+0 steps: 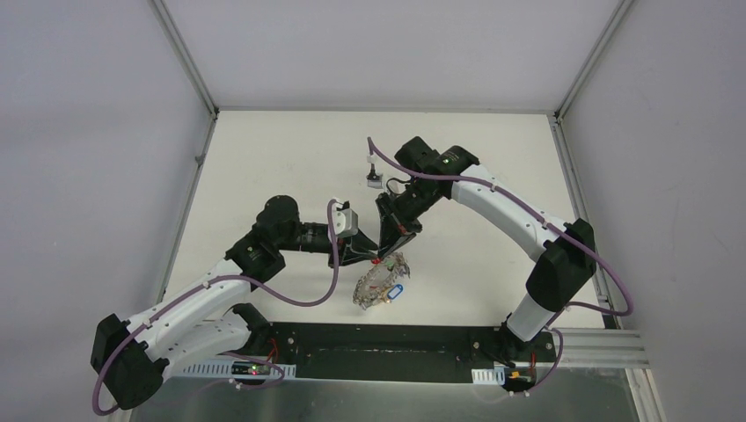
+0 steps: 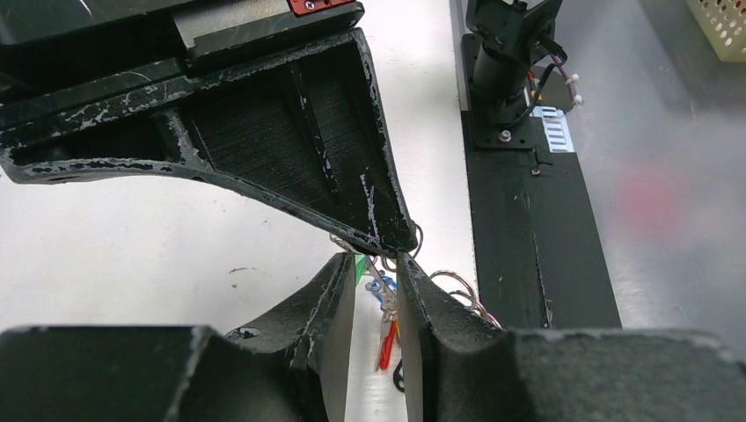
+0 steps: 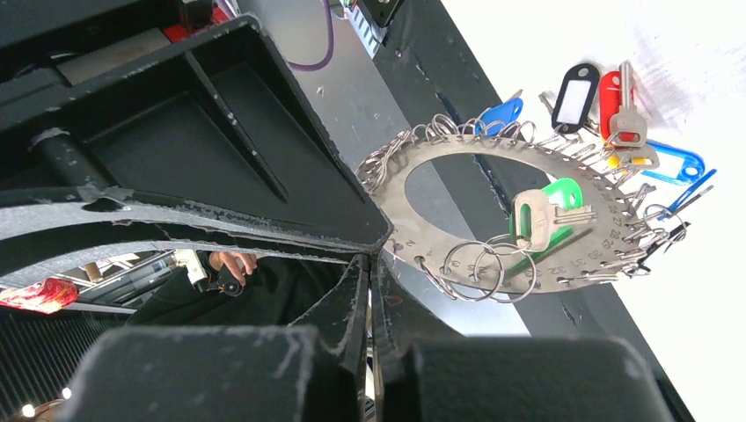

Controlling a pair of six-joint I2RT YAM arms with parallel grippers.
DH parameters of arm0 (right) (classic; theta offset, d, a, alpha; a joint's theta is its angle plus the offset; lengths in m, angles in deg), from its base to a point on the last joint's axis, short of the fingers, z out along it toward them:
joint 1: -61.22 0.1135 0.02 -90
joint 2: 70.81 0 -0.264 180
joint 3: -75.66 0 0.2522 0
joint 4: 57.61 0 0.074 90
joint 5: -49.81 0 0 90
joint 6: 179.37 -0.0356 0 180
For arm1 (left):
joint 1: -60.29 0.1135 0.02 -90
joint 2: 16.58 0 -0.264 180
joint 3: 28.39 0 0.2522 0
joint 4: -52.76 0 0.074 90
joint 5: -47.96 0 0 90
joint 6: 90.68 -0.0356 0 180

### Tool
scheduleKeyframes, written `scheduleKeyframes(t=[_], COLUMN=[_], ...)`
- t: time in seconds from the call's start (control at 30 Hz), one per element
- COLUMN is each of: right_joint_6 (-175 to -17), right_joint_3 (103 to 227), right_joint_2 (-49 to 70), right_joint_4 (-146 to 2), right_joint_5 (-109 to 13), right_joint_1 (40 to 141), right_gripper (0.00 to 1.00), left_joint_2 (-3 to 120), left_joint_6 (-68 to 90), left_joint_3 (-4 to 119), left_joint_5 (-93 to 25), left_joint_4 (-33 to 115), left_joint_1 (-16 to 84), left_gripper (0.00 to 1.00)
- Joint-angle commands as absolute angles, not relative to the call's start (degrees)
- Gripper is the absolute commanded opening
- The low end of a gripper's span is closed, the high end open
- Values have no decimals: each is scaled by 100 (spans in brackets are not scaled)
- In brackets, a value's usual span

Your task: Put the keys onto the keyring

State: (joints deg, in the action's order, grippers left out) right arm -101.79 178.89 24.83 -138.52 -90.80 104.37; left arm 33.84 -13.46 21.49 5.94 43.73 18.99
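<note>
Right wrist view shows the right pincer point(image 3: 371, 260) pinched fully closed on the near rim of the keyring point(image 3: 406, 220). It holds the grey disc tilted and off the counter point(image 1: 264, 158), near its front edge. A green-tagged key point(image 3: 550, 211) lies across the disc face. The red-tagged key point(image 3: 618, 110) and the blue-tagged key point(image 3: 679, 163) cluster at the far rim, and I cannot tell whether either is threaded on one of the wire loops point(image 3: 475, 264).

From the left wrist, the left pincer point(image 2: 376, 264) stands partly open, with a narrow gap between its fingers point(image 2: 339, 303), and sits tip to tip with the right one. A silver key shank point(image 2: 378, 283) and some wire sit in that gap, with bits of red and blue below. Whether the pads bear on anything I cannot tell.

The step in hand looks like the left pincer taking over the keyring's rim from the right one, which then lets go. To do it well:

- **Firm anchor:** the right grip should be firm enough that the disc does not swing when the left closes.
- **One piece only:** the left should close on the rim alone, not a bundle. A green edge crowds the left tip and is best left outside the pads.
- **Slow closing:** the two pincers nearly touch, so any sideways drift risks knocking the tips together and jarring the ring loose.
</note>
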Motion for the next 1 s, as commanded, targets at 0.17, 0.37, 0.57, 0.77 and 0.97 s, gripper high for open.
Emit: scheduleKeyframes(t=[0.17, 0.37, 0.57, 0.77, 0.97], right_joint_6=[-10061, -9886, -9847, -9759, -9744], right_joint_3=[18294, 18251, 18213, 18170, 18061], right_joint_2=[2403, 2326, 2289, 2172, 2177], right_joint_4=[-13720, -13712, -13633, -13518, -13468], right_joint_5=[-9762, -9875, -9970, -10092, -10032], right_joint_1=[10482, 10490, 10490, 10498, 10498], right_gripper=[0, 0, 0, 0, 0], left_joint_2=[3621, 3628, 3731, 3733, 3724], left_joint_6=[-1212, -1137, -1049, -1002, -693], left_joint_3=[2150, 2128, 2145, 2106, 2048], left_joint_5=[847, 727, 927, 946, 984], left_joint_4=[4835, 4841, 4907, 4915, 5359], left_joint_1=[1863, 1867, 1863, 1858, 1866], left_gripper=[32, 31, 15, 31, 14])
